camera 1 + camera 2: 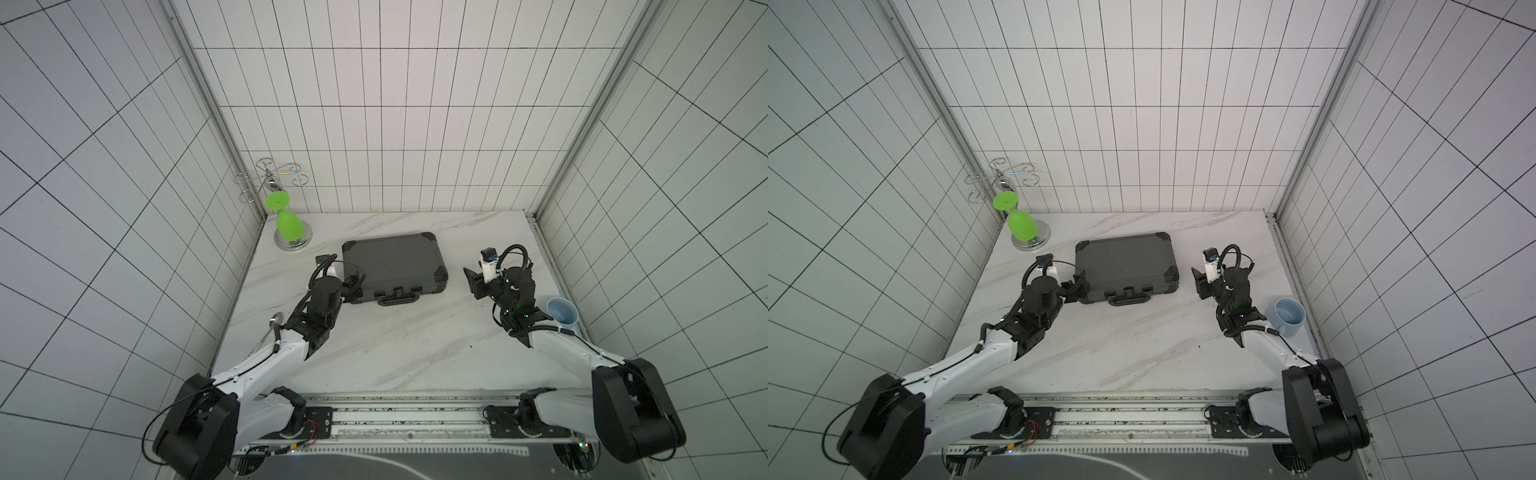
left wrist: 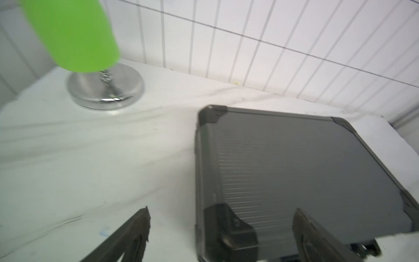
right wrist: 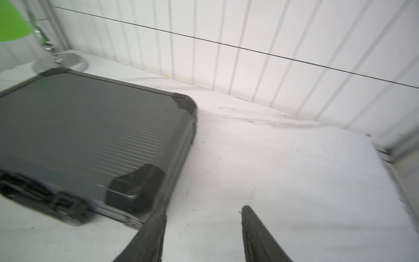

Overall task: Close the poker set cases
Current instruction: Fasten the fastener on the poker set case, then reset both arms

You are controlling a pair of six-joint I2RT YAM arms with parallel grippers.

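Observation:
The poker set case point(image 1: 392, 266) point(image 1: 1125, 266) is a dark grey ribbed briefcase with black corner caps. It lies flat on the marble table with its lid down and its black handle point(image 1: 397, 296) towards me. My left gripper point(image 1: 351, 284) point(image 2: 222, 211) is open wide at the case's near left corner. In the left wrist view one finger is over the table and the other over the lid point(image 2: 294, 170). My right gripper point(image 1: 473, 282) point(image 3: 204, 209) is open and empty over bare table, just right of the case point(image 3: 90, 127).
A green wine glass point(image 1: 286, 224) hangs upside down on a chrome rack point(image 1: 293, 245) at the back left corner. A light blue cup point(image 1: 562, 312) stands by the right arm near the right wall. A metal spoon point(image 1: 275, 322) lies by the left arm. Tiled walls enclose three sides.

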